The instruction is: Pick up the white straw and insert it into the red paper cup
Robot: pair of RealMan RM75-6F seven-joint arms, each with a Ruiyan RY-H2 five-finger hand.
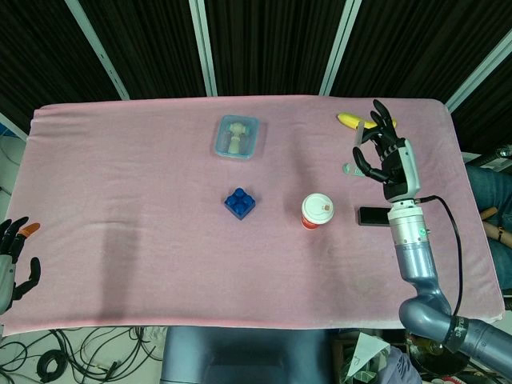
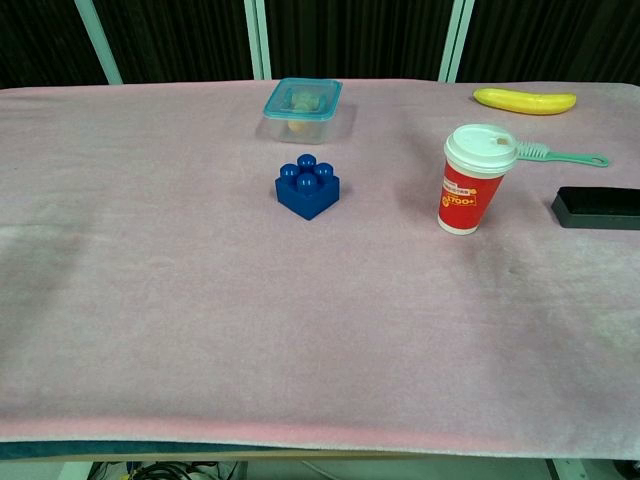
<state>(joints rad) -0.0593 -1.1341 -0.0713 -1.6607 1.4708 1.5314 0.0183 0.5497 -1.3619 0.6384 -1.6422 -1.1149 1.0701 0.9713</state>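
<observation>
The red paper cup (image 1: 317, 211) with a white lid stands upright right of the table's middle; the chest view shows it too (image 2: 476, 180). My right hand (image 1: 386, 154) is raised above the table, behind and to the right of the cup. It pinches the thin white straw (image 1: 362, 133), which shows as a pale sliver at its fingers, clear of the cup. My left hand (image 1: 12, 264) hangs off the table's near left corner, fingers apart and empty. Neither hand appears in the chest view.
A blue block (image 1: 240, 202) sits left of the cup, and a lidded clear container (image 1: 238, 137) lies behind it. A black box (image 1: 372, 215) is right of the cup. A green brush (image 2: 565, 154) and a banana (image 2: 525, 100) lie at the back right, partly hidden by my right hand in the head view.
</observation>
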